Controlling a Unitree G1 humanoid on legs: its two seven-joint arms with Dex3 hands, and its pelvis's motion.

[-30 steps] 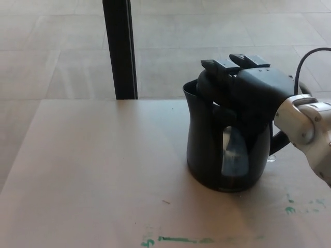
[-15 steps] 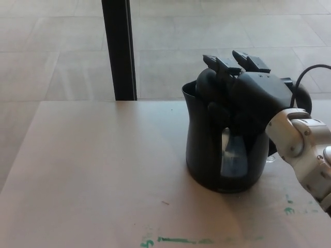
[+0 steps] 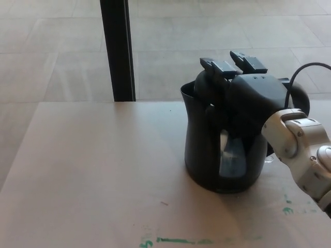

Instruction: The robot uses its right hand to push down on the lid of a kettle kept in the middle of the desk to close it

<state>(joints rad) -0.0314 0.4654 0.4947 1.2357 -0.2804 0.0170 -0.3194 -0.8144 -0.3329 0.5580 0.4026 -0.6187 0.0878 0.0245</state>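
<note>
Kettle (image 3: 220, 155) center desk (image 3: 93, 170); I've my right hand (image 3: 248, 95) atop from 3 o'clock, fingers (image 3: 220, 66) spread flat to press lid.

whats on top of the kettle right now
The right robot hand lies over the top of the black kettle, its fingers reaching past the far rim. The lid is covered by the hand, so whether it is shut cannot be seen.
</note>
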